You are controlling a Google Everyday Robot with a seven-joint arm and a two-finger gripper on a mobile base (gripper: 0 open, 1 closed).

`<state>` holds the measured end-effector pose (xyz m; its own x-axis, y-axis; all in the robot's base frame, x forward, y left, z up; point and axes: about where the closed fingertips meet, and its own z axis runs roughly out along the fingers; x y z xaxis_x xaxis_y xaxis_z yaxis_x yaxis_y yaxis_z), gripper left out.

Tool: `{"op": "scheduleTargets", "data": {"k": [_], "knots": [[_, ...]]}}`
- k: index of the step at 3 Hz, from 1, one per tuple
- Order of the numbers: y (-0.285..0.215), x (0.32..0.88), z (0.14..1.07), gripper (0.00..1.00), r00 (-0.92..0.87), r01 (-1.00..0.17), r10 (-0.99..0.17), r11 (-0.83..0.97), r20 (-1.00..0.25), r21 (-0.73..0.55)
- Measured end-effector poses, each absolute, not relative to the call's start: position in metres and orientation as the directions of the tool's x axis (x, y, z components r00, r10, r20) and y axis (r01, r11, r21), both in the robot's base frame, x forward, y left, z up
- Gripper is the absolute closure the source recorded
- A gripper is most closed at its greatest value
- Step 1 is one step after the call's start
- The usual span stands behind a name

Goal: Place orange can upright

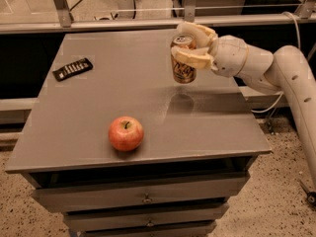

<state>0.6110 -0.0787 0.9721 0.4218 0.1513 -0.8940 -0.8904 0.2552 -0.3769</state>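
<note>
The orange can (183, 67) has a copper-orange body, a silver top and a white-and-dark swirly label. It hangs upright in the air above the right half of the grey table (98, 107). Its shadow falls on the tabletop just below it. My gripper (191, 44) comes in from the right on a white arm and is shut on the can's upper part, one cream finger behind it and one in front. The can's bottom end is off the surface.
A red apple (126, 133) sits near the table's front edge, left of the can. A black snack bar lies at the far left. Drawers run below the tabletop. A metal rail and glass stand behind the table.
</note>
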Motion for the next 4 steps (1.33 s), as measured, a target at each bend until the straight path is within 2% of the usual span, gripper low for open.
{"op": "scheduleTargets", "data": {"k": [1, 4], "knots": [[-0.084, 0.613, 0.962, 0.84, 0.421, -0.895, 0.217, 0.261, -0.881, -0.363], [-0.096, 0.605, 0.941, 0.15, 0.41, -0.905, 0.249, 0.232, -0.878, -0.356]]}}
